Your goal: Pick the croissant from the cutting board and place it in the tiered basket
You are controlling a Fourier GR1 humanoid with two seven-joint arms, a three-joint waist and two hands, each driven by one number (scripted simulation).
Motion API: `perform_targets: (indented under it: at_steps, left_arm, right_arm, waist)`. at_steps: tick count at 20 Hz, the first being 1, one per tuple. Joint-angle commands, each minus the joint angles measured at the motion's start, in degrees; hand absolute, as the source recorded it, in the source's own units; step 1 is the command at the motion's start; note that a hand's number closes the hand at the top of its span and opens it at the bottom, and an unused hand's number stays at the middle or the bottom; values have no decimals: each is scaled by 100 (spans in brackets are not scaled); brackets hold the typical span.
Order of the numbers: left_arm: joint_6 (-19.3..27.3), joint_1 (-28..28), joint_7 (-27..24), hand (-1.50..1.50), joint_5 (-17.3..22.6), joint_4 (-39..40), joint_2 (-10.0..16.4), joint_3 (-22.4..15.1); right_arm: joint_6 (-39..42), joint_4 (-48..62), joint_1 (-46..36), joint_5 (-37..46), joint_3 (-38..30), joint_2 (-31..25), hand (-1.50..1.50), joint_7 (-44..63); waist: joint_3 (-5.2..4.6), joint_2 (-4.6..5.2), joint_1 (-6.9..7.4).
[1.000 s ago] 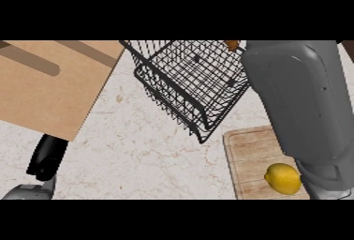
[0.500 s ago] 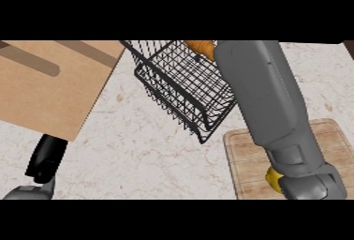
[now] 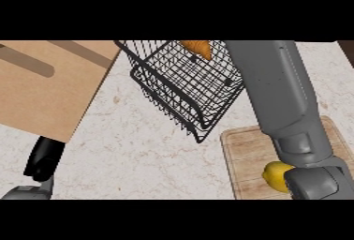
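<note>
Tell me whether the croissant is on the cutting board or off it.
Off. The croissant shows at the tiered basket near the view's top; only a lemon lies on the cutting board.

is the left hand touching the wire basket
Apart. The head view shows the left hand at the lower left, with bare counter between it and the wire basket.

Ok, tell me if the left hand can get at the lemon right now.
Probably not cleanly: the right forearm lies over the cutting board and covers part of the lemon; the left hand rests across the counter.
</note>
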Motion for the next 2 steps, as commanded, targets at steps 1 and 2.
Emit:
perform_targets:
  at_steps: [1, 2]
  left_arm:
    - [-102, -122, 126, 0, -61, -96, 43, -60]
    - [-109, 91, -106, 0, 2, -94, 108, 52]
  right_arm:
    - [-491, -171, 113, 383, -205, -548, -150, 324]
    - [-380, -331, 85, 446, -283, -665, -150, 714]
  waist:
    - [12, -66, -198]
    - [8, -97, -229]
